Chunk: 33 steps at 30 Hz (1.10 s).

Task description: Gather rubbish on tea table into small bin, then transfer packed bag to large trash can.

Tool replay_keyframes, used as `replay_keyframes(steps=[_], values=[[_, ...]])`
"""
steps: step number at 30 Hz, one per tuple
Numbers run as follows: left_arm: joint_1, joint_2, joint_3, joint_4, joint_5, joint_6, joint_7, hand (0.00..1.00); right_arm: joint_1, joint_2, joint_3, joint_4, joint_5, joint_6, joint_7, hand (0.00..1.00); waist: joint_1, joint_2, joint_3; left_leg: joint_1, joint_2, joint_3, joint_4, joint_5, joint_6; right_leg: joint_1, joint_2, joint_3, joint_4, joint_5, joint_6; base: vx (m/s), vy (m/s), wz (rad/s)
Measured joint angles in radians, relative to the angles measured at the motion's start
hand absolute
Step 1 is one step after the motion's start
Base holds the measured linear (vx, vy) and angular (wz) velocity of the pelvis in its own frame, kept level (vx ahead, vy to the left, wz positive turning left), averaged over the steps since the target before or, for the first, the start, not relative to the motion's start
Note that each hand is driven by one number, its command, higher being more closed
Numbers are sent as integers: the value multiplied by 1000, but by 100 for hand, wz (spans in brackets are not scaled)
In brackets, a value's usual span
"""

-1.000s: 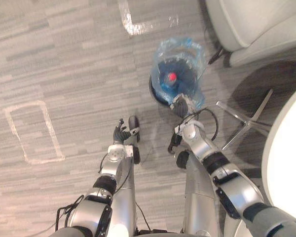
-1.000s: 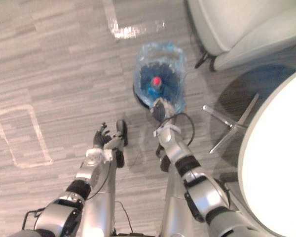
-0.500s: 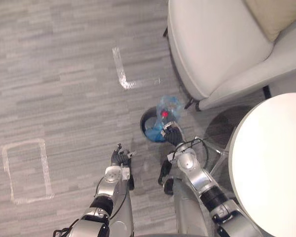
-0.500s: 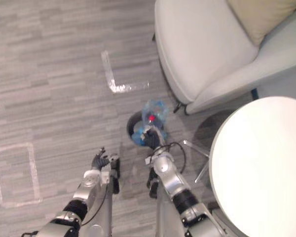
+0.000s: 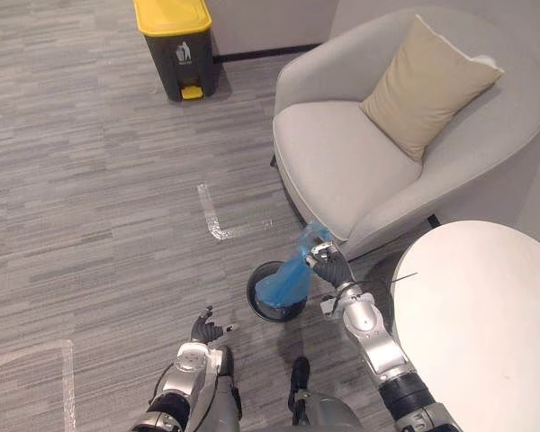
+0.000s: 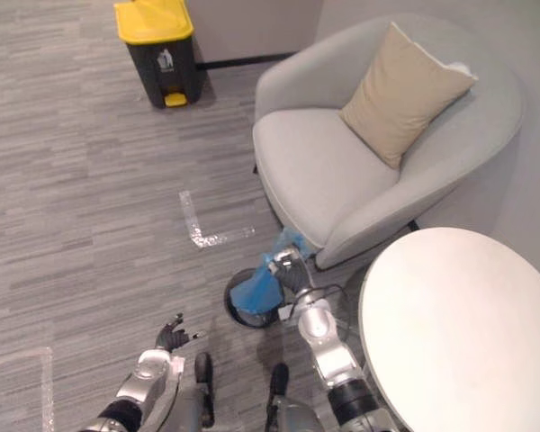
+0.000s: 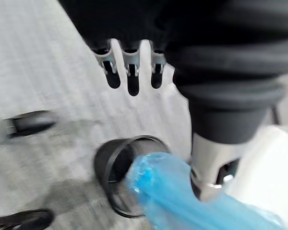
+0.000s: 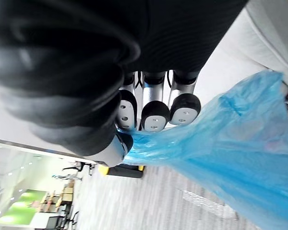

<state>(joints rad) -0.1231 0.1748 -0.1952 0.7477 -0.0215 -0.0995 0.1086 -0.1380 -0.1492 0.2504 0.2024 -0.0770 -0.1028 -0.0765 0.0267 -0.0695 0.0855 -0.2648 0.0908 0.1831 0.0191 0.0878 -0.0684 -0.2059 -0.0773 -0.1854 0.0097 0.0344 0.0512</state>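
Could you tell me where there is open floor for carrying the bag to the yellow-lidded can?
Floor from the small bin to the large trash can lies bare, crossed by a tape corner. Crowded: where the right hand holds the blue bag, hemmed by armchair and table.

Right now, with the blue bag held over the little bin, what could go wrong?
The blue bag hangs into the small bin, so lifting may tip it. The right hand pinches only the bunched top; the film could slip or tear before reaching the far yellow-lidded trash can. The armchair close by might snag the bag.
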Motion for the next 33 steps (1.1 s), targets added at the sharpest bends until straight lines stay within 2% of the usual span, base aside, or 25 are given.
replay_keyframes(steps=[2,5,7,14,21,28,33], values=[[0,23,-45,-98,2,-6,-12,0,1,-32,12,-33,12,-1,22,100,0,1,-6,30,-10,-2,-44,4,-10,8,-4,14,-6,2,8,-31,32,-19],[-5,65,-105,-200,28,-45,-34,0,2,-93,40,-110,61,-18,57,100,-7,2,-26,64,-22,-2,-77,8,-5,27,-8,38,-32,18,16,15,45,-22],[-10,83,-134,-228,40,-57,-41,0,2,-112,48,-137,91,-27,74,100,-23,1,-50,73,-25,-2,-89,17,-6,32,-8,40,-38,24,9,53,27,-5],[-83,128,-260,-288,93,-66,-63,0,-26,-148,139,-169,205,-37,133,100,-34,1,-76,109,-28,-1,-107,27,8,68,-1,53,-71,37,5,65,2,-6],[-165,146,-374,-295,142,-83,-73,0,-101,-176,200,-254,315,-38,163,100,-54,1,-83,128,-28,8,-121,28,8,70,3,76,-76,44,5,2,7,-10],[-224,147,-439,-291,204,-90,-73,0,-145,-176,270,-276,403,-38,177,100,-77,0,-84,129,-28,20,-121,28,8,68,3,89,-86,56,5,-8,5,-6],[-246,125,-461,-236,277,-94,-50,0,-170,-172,309,-277,434,-35,173,100,-81,-1,-85,130,-28,23,-121,28,7,66,5,94,-87,59,4,-3,3,-2]])
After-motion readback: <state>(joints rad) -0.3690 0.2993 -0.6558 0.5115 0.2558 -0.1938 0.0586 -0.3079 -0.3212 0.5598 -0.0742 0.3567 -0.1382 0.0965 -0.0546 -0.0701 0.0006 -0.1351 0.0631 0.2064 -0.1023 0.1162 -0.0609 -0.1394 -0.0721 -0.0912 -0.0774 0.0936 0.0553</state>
